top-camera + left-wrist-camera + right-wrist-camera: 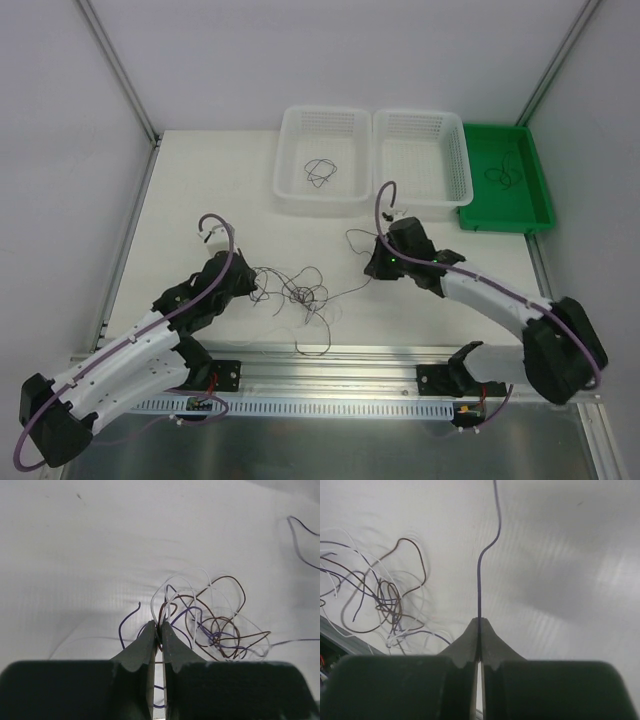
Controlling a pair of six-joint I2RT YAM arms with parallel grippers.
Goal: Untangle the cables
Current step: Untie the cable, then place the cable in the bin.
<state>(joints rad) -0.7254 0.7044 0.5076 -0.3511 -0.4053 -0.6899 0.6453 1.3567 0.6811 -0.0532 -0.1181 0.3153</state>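
- The tangle of cables (300,292) is seen on the table (200,190), well in front of the left white basket (320,203), on the side nearer the arms; one separate cable (320,172) lies inside that basket
- The left gripper (160,630), in front of the basket's left corner, is clamped tight on several strands of the tangle at once
- The right gripper (479,625), in front of the basket's right corner, is closed on a single purple strand (480,585)
- If the purple strand is pulled toward the basket's right side, the knot could be tightened rather than loosened, since it may be looped through the strands pinched together
- The hair-thin strand could slip out of the closed jaws under tension
- The whole tangle could be dragged along if the left hold is lost
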